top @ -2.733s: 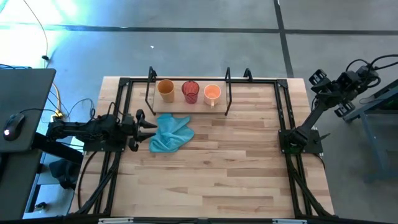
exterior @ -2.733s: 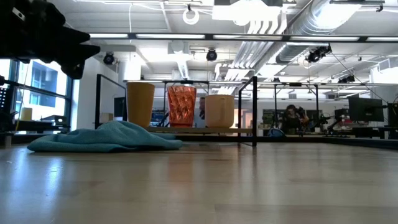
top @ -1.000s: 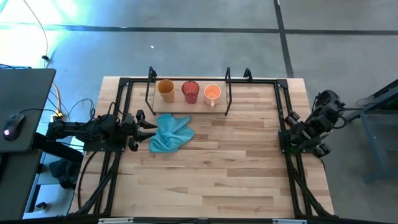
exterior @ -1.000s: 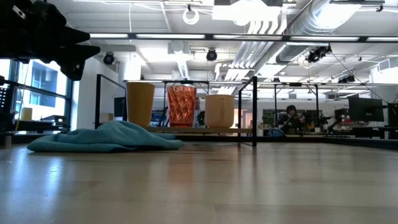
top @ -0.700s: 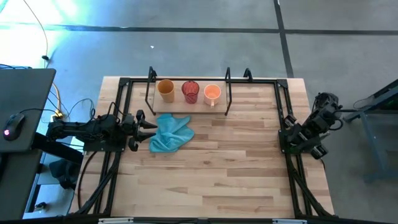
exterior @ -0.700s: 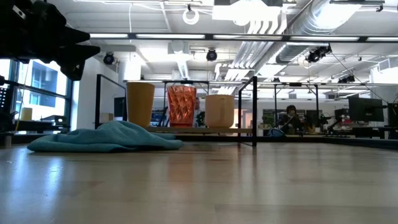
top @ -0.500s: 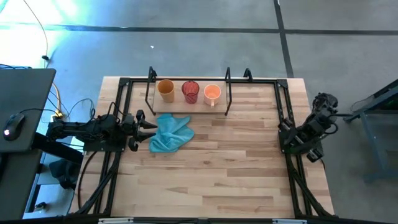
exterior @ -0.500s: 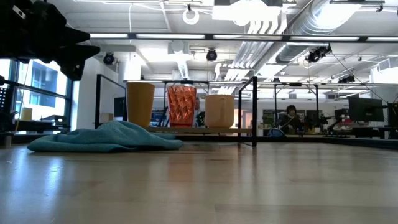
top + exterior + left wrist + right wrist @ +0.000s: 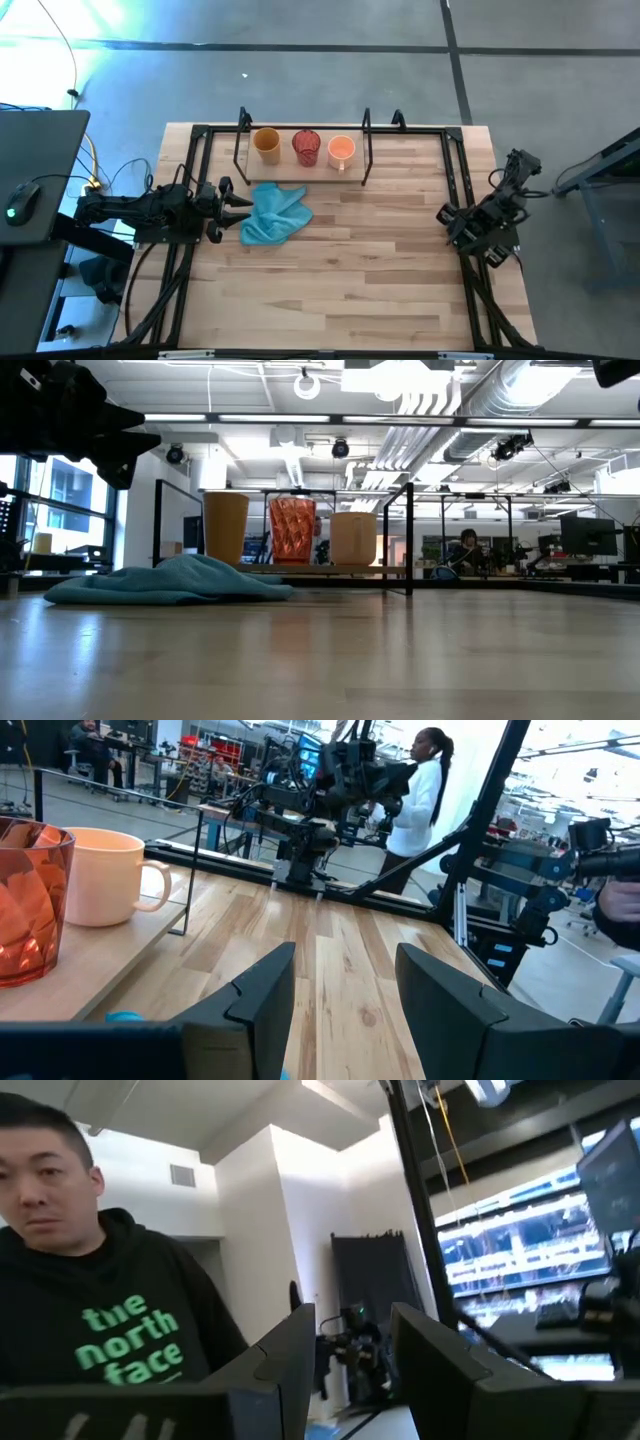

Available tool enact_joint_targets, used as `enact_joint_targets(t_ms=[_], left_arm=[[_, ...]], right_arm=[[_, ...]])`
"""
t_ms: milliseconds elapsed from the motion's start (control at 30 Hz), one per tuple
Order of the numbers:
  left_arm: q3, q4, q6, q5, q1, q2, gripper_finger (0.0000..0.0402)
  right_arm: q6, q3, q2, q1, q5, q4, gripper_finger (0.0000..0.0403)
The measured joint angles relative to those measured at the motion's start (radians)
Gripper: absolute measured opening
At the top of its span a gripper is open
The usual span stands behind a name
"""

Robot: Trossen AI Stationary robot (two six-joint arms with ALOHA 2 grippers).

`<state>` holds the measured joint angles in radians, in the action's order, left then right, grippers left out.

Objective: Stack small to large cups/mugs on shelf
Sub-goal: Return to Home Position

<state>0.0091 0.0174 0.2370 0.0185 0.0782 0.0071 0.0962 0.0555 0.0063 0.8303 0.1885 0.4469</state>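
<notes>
Ahead of the left gripper (image 9: 340,985), whose two dark fingers are spread with bare wood showing between them, three cups stand upright in a row on the low black wire shelf (image 9: 366,150) at the far edge of the table (image 9: 350,290). The mustard-yellow cup (image 9: 266,144) is the one nearest those fingers. The red ribbed cup (image 9: 306,147) stands in the middle, and the light orange mug (image 9: 341,151) is farthest from them, its pale handle turned toward the open table. None of the three touches its neighbour.

A crumpled light blue cloth (image 9: 274,214) lies just in front of the left fingertips, between them and the shelf; whether it touches them cannot be told.

The right gripper (image 9: 350,1350) is still moving, high above the table top at the table's right edge, well apart from the shelf and the cups. Its fingers are parted with nothing between them, and they point out into the room, where a person in a dark hooded top (image 9: 110,1330) with green lettering shows just beyond them.
</notes>
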Motion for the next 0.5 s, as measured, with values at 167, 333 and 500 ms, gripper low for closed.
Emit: enact_joint_targets(t_ms=[167,333,500], left_arm=[[0.0,0.0,0.0,0.0,0.0,0.0,0.0163],[0.0,0.0,0.0,0.0,0.0,0.0,0.0163],[0.0,0.0,0.0,0.0,0.0,0.0,0.0163]], right_arm=[[0.044,-0.02,0.0,0.008,-0.028,0.006,0.0126],[0.036,-0.046,0.0,0.036,-0.033,0.01,0.0126],[0.024,-0.046,0.0,0.057,-0.044,-0.02,0.0126]])
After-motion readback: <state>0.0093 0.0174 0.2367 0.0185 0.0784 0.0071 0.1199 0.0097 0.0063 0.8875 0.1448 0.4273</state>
